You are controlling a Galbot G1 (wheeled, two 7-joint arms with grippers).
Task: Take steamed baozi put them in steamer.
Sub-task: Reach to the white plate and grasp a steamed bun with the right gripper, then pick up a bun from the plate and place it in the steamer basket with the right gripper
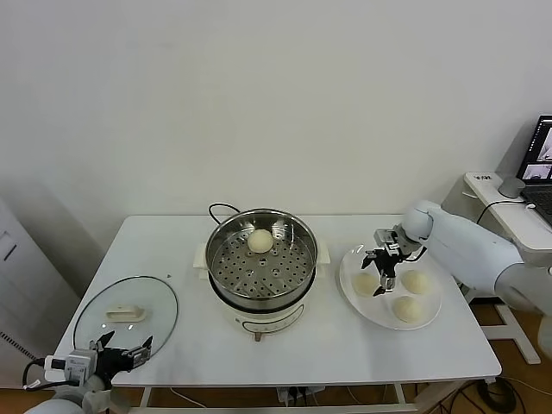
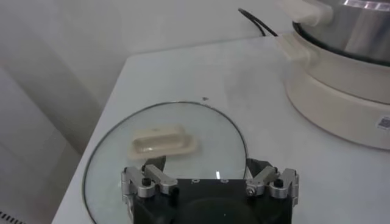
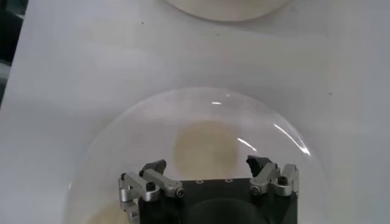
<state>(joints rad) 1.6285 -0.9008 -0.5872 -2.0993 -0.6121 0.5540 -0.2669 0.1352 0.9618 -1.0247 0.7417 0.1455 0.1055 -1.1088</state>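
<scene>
One baozi (image 1: 259,241) lies on the perforated floor of the steel steamer (image 1: 226,259) at mid-table. Three more baozi sit on a white plate (image 1: 349,261) to the right: one on its left side (image 1: 366,283), two others (image 1: 416,281) (image 1: 407,308). My right gripper (image 1: 385,264) is open just above the left baozi; in the right wrist view that baozi (image 3: 204,148) sits between my gripper's (image 3: 206,165) spread fingers, on the plate (image 3: 146,122). My left gripper (image 1: 122,354) is open and empty at the front left corner.
A round glass lid (image 1: 125,312) with a cream handle (image 1: 126,312) lies flat at the front left; the left wrist view shows the lid (image 2: 207,131) right before my left gripper (image 2: 206,165). A black cord (image 1: 217,208) runs behind the steamer. A laptop (image 1: 542,155) stands at the far right.
</scene>
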